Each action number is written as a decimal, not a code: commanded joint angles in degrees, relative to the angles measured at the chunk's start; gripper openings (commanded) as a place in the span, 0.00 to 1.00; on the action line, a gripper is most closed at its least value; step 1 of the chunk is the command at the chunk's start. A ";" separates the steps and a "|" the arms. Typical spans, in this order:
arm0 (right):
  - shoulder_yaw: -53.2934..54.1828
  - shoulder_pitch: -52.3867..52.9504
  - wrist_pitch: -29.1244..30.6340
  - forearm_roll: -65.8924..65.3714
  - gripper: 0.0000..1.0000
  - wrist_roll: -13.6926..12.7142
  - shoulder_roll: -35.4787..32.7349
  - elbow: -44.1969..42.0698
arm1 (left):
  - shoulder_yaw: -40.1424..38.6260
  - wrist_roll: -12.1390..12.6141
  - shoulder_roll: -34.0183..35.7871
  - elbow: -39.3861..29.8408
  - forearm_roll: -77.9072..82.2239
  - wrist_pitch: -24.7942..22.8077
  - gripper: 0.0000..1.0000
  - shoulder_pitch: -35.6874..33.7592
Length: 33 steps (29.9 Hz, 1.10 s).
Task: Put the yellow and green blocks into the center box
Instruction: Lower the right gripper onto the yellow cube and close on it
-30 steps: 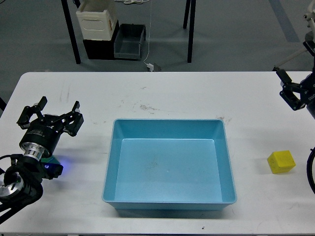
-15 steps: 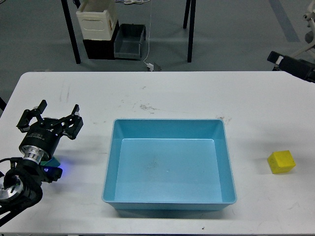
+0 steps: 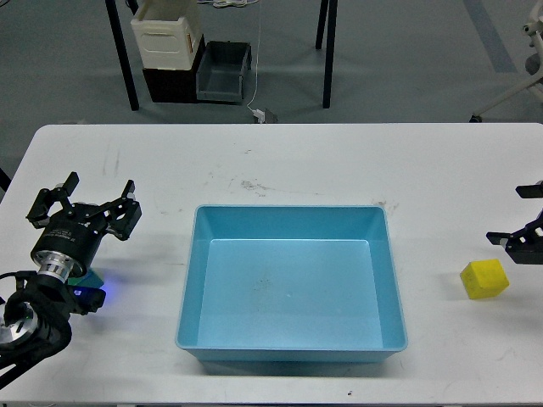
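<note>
A yellow block [image 3: 484, 279] lies on the white table at the right, apart from the blue box [image 3: 288, 209] in the center. The box is empty. My right gripper [image 3: 515, 214] comes in at the right edge, high above and beyond the yellow block, with its fingers spread and nothing between them. My left gripper [image 3: 83, 200] is open at the left of the table, left of the box. A green block [image 3: 90, 277] shows only as a small corner under my left arm's wrist; most of it is hidden.
The white table [image 3: 280, 161] has its far edge at the top and its near edge at the bottom. Beyond it, on the floor, stand dark table legs [image 3: 123, 59], a cream container [image 3: 167, 34] and a grey bin [image 3: 222, 72].
My right gripper has dropped from the far right corner down toward the yellow block. My left gripper has drifted slightly left and toward me. The blocks and box have not moved.
</note>
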 commanded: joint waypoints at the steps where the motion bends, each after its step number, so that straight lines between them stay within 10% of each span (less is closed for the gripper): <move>1: -6.51 3.06 2.11 -0.10 0.99 -0.02 3.85 -1.37 | 0.00 0.00 0.67 0.01 0.00 0.00 1.00 0.40; 33: -27.27 13.88 11.57 -0.10 0.99 -0.02 17.92 -11.22 | -2.11 0.00 1.20 0.54 -0.09 0.00 1.00 1.28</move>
